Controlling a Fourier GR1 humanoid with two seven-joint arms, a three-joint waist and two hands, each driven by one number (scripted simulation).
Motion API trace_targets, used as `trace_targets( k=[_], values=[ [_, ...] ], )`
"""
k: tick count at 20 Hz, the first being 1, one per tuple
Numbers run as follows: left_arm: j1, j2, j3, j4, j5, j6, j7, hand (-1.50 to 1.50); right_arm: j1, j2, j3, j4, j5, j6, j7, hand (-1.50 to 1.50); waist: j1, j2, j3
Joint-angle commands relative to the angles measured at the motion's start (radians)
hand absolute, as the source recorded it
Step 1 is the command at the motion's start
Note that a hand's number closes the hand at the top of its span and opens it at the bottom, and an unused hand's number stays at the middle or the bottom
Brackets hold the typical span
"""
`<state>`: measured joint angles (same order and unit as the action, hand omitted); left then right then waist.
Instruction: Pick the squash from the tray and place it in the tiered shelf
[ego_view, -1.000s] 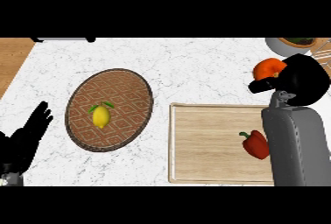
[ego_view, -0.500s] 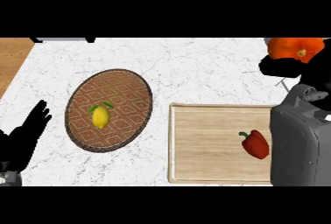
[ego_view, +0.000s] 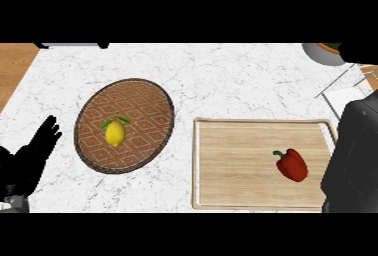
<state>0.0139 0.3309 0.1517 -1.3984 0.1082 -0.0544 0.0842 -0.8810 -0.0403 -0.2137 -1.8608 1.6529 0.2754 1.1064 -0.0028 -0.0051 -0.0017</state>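
Observation:
The wooden tray (ego_view: 244, 150) lies at the lower right of the counter and holds only a red bell pepper (ego_view: 293, 165). No squash shows in this frame. My right forearm (ego_view: 356, 155) rises along the right edge, and the right hand (ego_view: 362, 52) is a dark shape at the top right corner, above the thin white wires of the tiered shelf (ego_view: 345, 84). Whatever it holds is hidden. At the lower left edge my left hand (ego_view: 33, 155) rests open, fingers up.
A round woven plate (ego_view: 140, 105) with a yellow lemon (ego_view: 114, 133) sits left of the tray. A grey bowl (ego_view: 321, 54) shows at the top right beside the shelf. A strip of wooden surface (ego_view: 15, 65) borders the marble counter at the upper left.
The right hand carried the orange squash up and to the right, toward the shelf corner. The squash has gone out of sight there. The left hand has not moved.

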Motion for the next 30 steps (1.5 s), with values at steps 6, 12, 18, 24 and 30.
trace_targets(
  k=[6,12,18,24,30],
  values=[
    [-0.005,-0.017,-0.006,0.03,-0.027,0.007,-0.05,0.0,-0.192,-0.099,-0.12,0.098,0.129,0.311,0.057,1.5,0.0,0.001,-0.001],
    [0.015,-0.009,0.006,-0.027,-0.011,0.0,-0.002,0.0,-0.215,-0.203,-0.254,0.141,0.109,0.324,-0.07,1.5,0.005,0.002,0.002],
    [-0.009,-0.024,-0.006,0.006,-0.027,-0.004,-0.005,0.0,-0.232,-0.273,-0.277,0.296,0.168,0.281,-0.071,1.5,0.009,0.007,0.001],
    [-0.008,0.007,0.03,-0.053,0.005,-0.03,0.07,0.0,-0.089,-0.357,-0.378,0.268,0.064,0.207,-0.183,1.5,0.005,0.004,0.002],
    [-0.024,-0.026,0.008,-0.028,-0.028,-0.016,0.044,0.0,-0.062,-0.389,-0.463,0.404,-0.013,0.016,-0.179,1.5,0.01,0.008,0.002]
  ],
)
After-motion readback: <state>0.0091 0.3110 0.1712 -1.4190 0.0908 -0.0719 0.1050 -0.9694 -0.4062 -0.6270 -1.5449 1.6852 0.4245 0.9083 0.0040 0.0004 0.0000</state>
